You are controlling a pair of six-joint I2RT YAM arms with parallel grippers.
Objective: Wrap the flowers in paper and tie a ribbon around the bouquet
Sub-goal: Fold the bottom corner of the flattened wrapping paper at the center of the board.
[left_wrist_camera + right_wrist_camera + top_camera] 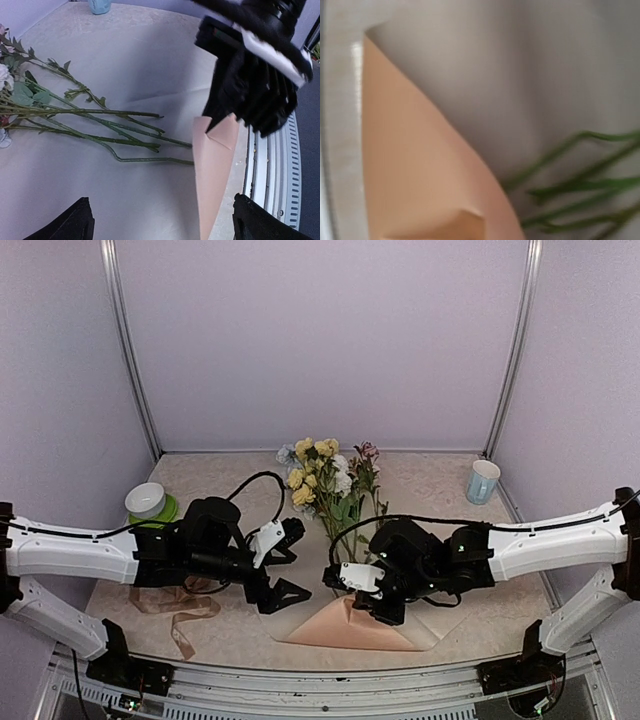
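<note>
One folded corner of the paper (330,632) at lower centre is pinched by the right tool (386,614); the left tool (292,562) hangs spread just left of it; the flowers (325,485) lie on the sheet

The two arms lie across the middle of the worktop (435,480). There is only a small gap between the left gripper (295,562) and the right gripper (220,120). The flowers (325,485) fill the space just behind that gap. The raised fold of the paper (215,170) stands in front of it. A bowl (150,503) blocks the far left corner, and a cup (483,481) blocks the far right. The ribbon (180,608) lies under the left arm. Bare worktop shows between the flowers and the cup.
</note>
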